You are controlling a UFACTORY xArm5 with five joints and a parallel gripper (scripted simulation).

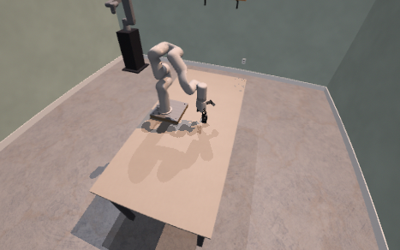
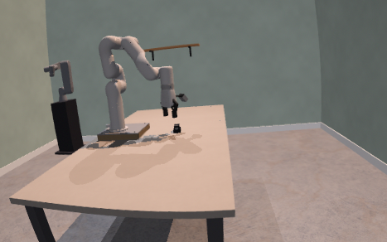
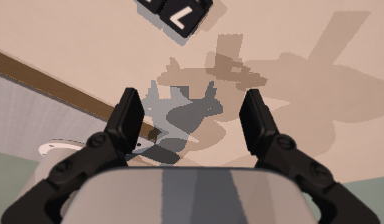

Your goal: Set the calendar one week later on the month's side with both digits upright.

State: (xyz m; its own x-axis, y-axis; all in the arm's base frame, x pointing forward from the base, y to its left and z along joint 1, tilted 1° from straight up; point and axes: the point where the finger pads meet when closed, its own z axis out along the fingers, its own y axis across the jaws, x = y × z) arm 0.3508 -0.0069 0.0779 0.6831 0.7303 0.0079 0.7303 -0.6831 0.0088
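The small black calendar (image 2: 176,131) stands on the table. In the wrist view a black cube (image 3: 185,17) with a white digit, apparently a 7 seen turned round, shows at the top edge. Part of another black piece (image 3: 151,4) is beside it, cut off by the frame. The tray, the month's name and the other digit cannot be made out. My gripper (image 1: 201,112) (image 2: 170,115) (image 3: 191,101) is open and empty, fingers pointing down, above the table. In the exterior view it is above and slightly left of the calendar; in the top view it partly overlaps it.
The robot's base plate (image 1: 176,112) (image 2: 139,130) lies left of the calendar, its wooden edge (image 3: 68,89) running diagonally in the wrist view. The table's (image 1: 183,188) (image 2: 152,186) right edge is beyond the calendar. Arm shadows fall around it.
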